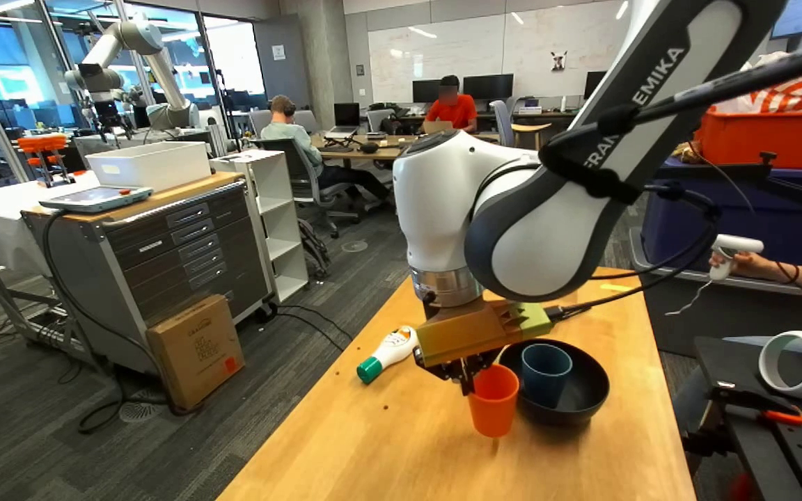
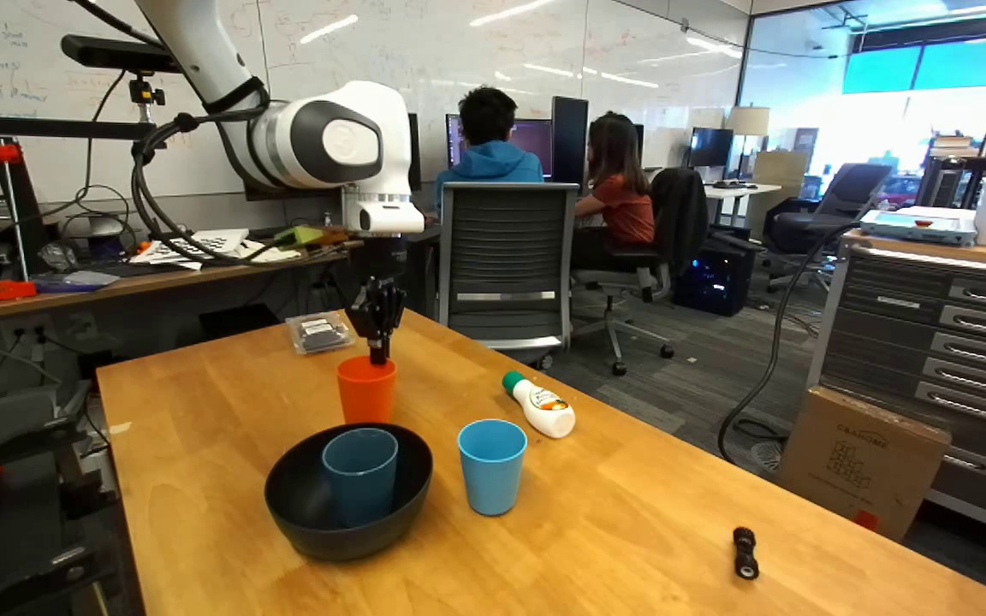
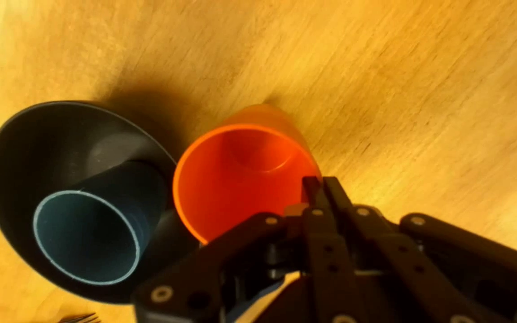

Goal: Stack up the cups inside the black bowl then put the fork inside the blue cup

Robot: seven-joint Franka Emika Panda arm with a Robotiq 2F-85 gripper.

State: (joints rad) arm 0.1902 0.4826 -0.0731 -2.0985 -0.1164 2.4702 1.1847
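Note:
My gripper is shut on the wall of the orange cup, one finger inside the rim and one outside. The orange cup is upright beside the black bowl; whether its base touches the table I cannot tell. Inside the bowl stands the dark navy cup, leaning slightly in the wrist view. The blue cup stands upright on the table near the bowl in an exterior view. Only the tines of the fork show, at the wrist view's bottom left edge.
A white bottle with a green cap lies on its side on the wooden table. A small black object is near a table edge, and a clear package lies behind the orange cup in an exterior view.

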